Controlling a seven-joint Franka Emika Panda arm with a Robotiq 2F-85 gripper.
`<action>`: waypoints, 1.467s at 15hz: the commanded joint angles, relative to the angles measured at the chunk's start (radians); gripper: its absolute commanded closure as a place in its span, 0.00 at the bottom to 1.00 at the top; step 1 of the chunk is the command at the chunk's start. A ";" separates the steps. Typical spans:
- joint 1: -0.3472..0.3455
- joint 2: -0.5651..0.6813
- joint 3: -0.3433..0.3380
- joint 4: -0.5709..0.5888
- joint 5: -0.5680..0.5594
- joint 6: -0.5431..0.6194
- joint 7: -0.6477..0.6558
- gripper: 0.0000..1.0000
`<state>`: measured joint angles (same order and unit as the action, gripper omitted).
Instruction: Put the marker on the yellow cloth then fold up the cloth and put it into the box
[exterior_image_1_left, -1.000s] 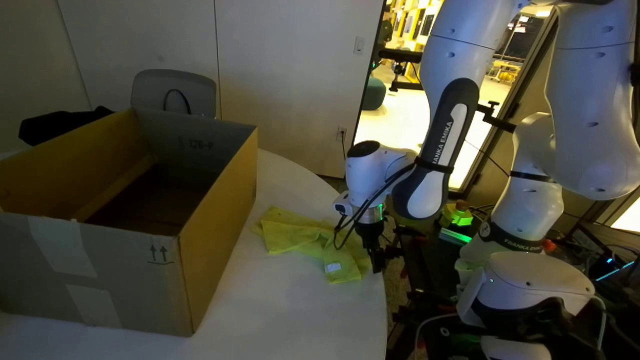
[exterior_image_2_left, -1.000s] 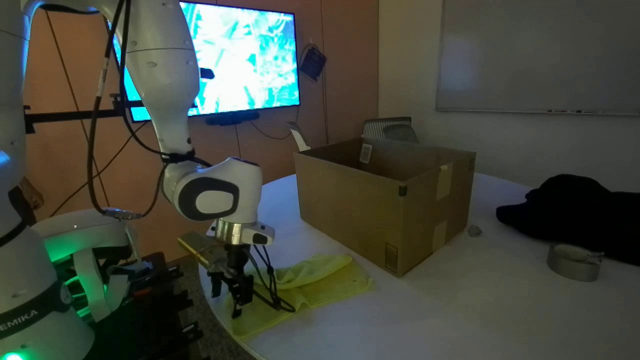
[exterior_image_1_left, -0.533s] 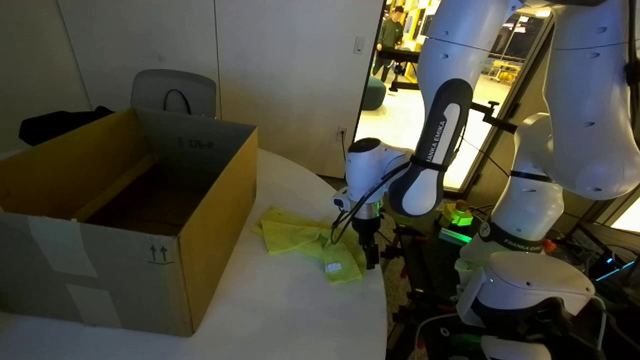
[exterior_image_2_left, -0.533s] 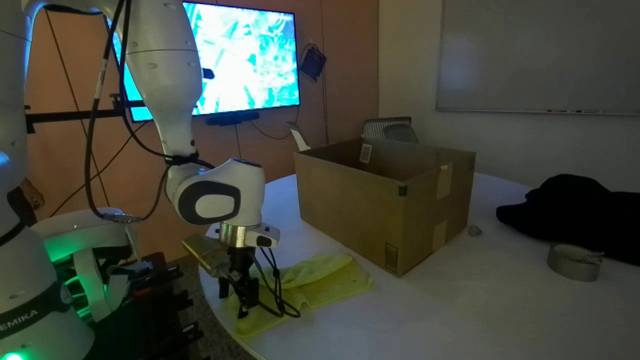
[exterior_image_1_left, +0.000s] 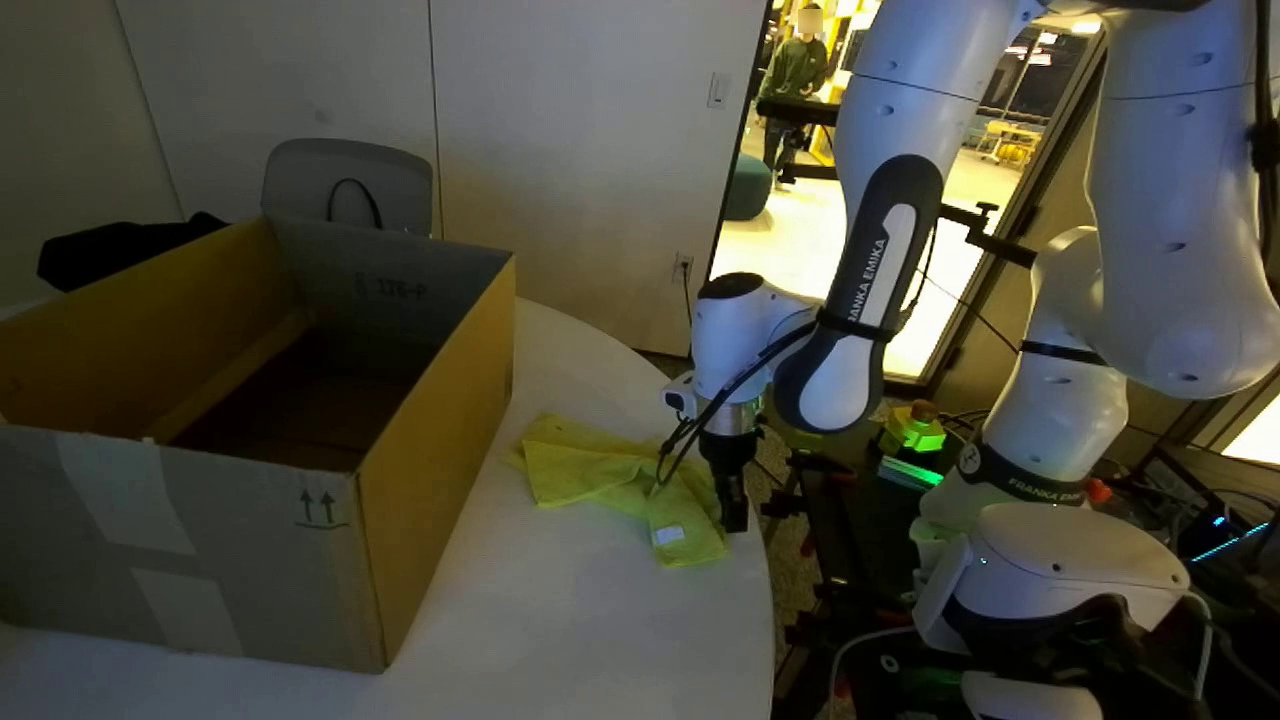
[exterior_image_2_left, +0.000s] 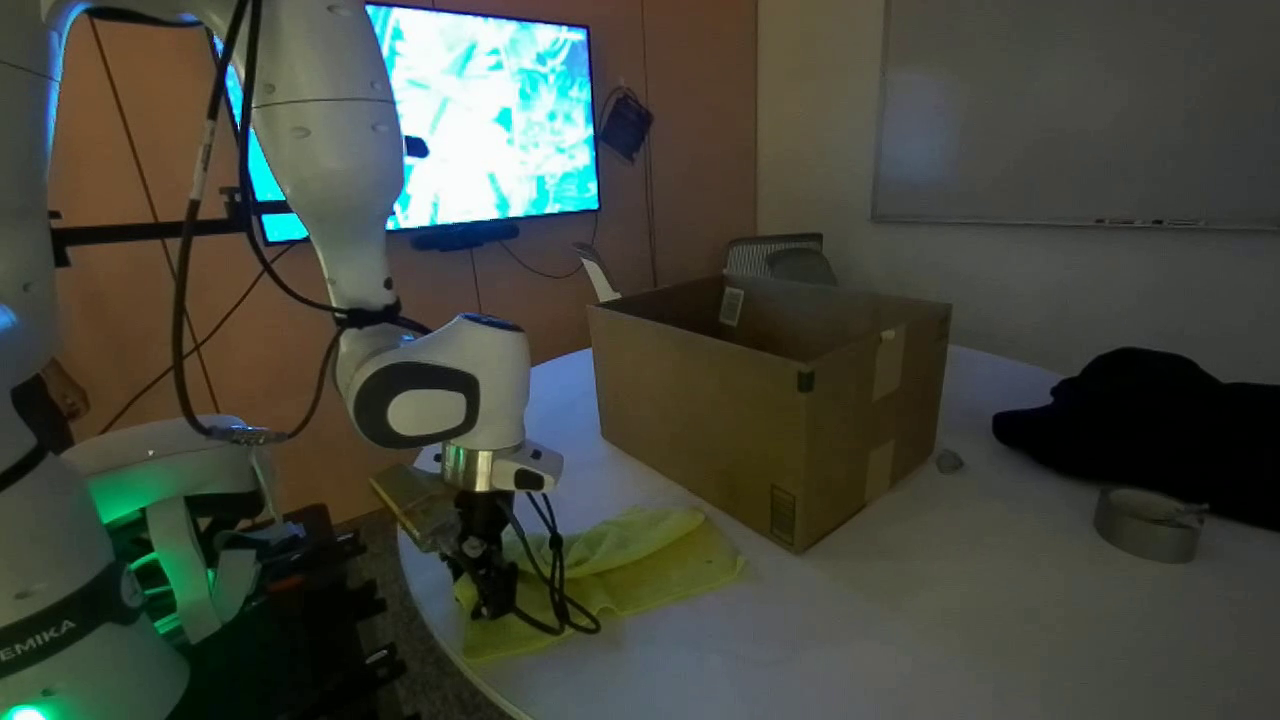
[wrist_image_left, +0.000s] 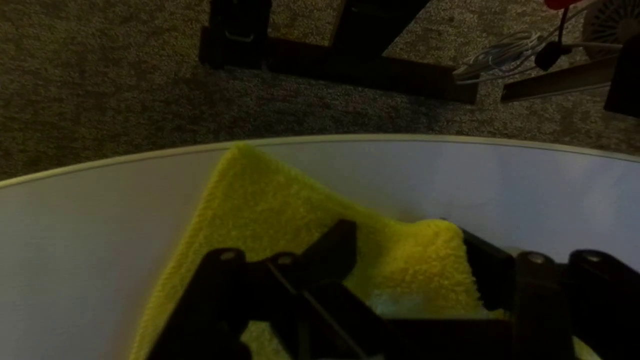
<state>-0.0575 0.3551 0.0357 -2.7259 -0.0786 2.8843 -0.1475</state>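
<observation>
One fuzzy yellow cloth (exterior_image_1_left: 612, 490) lies on a round-edged white desk (exterior_image_1_left: 600, 620), jaws standing apart astride its raised fold (wrist_image_left: 430, 260); marker unseen. Best to close low and square, then lift slowly.

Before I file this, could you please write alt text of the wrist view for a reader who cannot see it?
The dark gripper stands open with a raised part of the yellow cloth between its fingers. The cloth lies on a pale table, one corner at the curved edge, with carpeted floor and coiled cable beyond.
</observation>
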 joint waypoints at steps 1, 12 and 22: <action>-0.014 0.010 0.019 -0.002 0.027 0.029 -0.009 0.86; 0.073 -0.175 -0.020 -0.049 -0.001 -0.001 0.097 1.00; 0.147 -0.358 -0.138 0.016 -0.354 0.027 0.670 1.00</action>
<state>0.0829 0.0347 -0.0759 -2.7290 -0.3223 2.8932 0.3253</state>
